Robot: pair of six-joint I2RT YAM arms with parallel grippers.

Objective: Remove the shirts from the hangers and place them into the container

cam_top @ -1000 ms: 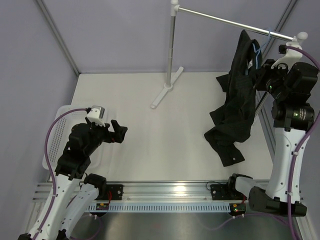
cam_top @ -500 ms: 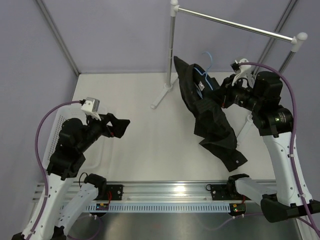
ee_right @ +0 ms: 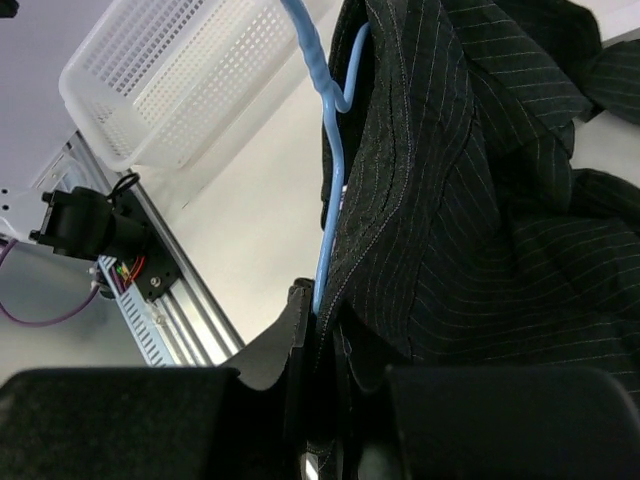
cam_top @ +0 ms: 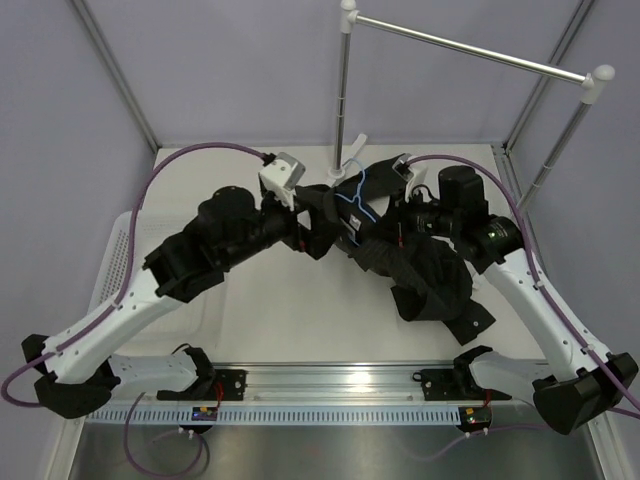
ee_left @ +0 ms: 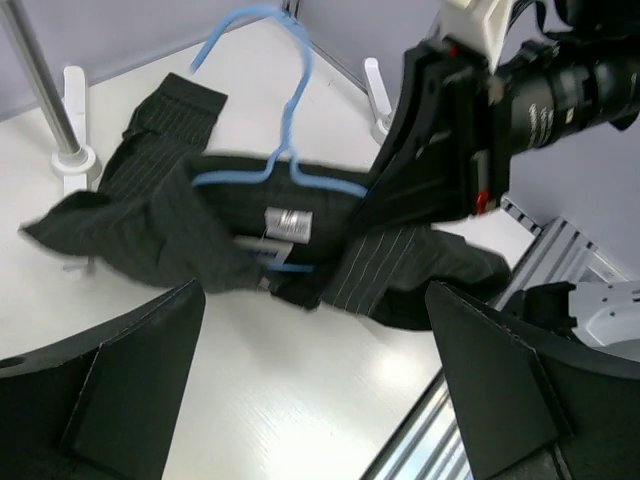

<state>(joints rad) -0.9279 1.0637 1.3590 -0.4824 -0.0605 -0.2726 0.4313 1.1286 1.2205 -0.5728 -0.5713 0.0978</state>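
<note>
The white bench [cam_top: 300, 325] carries a silver metal rail with white ends [cam_top: 470, 48] that crosses its far right part on upright posts. A black pinstriped long-sleeved shirt [cam_top: 430, 275] is held up over the middle of the bench. Its collar and label are at the centre, and its lower cloth trails to the right and near side, where it seems to rest on the bench. The white perforated plastic basket [cam_top: 112, 262] sits at the left edge, well apart from the shirt. The shirt is on the thin light-blue wire hanger [ee_left: 290, 130], whose hook points toward the far side. The right gripper [ee_right: 320, 310] is clamped on the hanger's wire together with an edge of shirt cloth. The left gripper [ee_left: 312, 300], jaws spread wide, hovers just left of the collar and holds nothing.
</note>
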